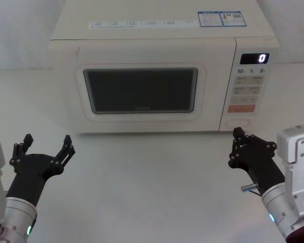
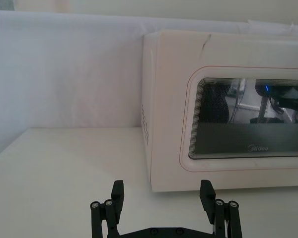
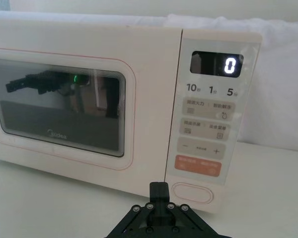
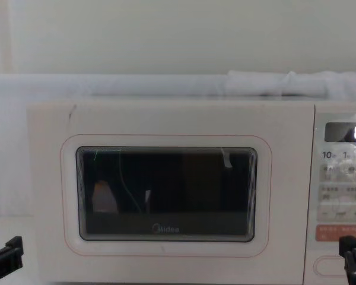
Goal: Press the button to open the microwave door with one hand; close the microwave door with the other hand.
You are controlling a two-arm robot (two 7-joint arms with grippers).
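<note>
The cream microwave stands at the back of the table, its door [image 1: 141, 91] [image 2: 238, 124] [image 3: 64, 109] [image 4: 166, 196] flush with the body. At the bottom of the panel is the pill-shaped button [image 1: 241, 123] [image 3: 192, 192] [image 4: 327, 265]. My right gripper [image 1: 236, 135] [image 3: 159, 189] [image 4: 351, 248] is shut with nothing in it, its tips a short way in front of the button and a little to its left. My left gripper [image 1: 47, 142] [image 2: 162, 192] [image 4: 6, 252] is open and empty, low in front of the microwave's left corner.
The white table [image 1: 152, 187] has free room in front of the microwave. An orange-red key [image 3: 198, 166] sits just above the button, and the display [image 1: 254, 58] reads 0. A white cloth backdrop [image 2: 64, 74] hangs behind.
</note>
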